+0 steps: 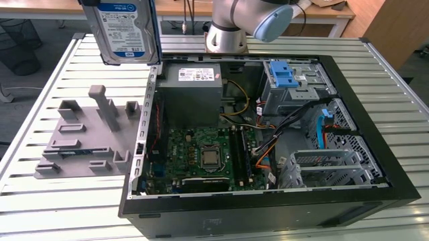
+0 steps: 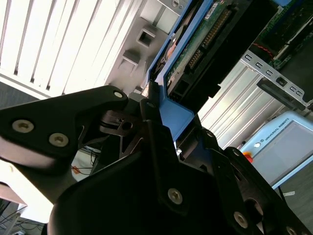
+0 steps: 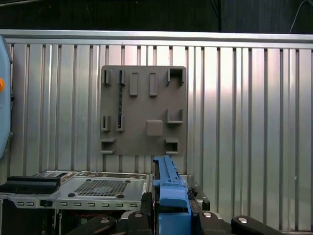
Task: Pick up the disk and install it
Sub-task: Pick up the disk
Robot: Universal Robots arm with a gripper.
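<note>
The disk, silver with a white-and-blue label and a blue carrier frame, hangs upright in the air at the exterior view's upper left, above the gap between the grey fixture and the open case. My gripper is shut on the blue frame's edge, with a black finger on either side. In the second wrist view the gripper clamps the same frame, and the disk's circuit-board underside faces the camera.
The open computer case lies on the slatted table, showing a motherboard, a grey power-supply box, a drive cage with a blue latch and a metal bay. A grey fixture plate lies to the exterior view's left. The arm's base stands behind.
</note>
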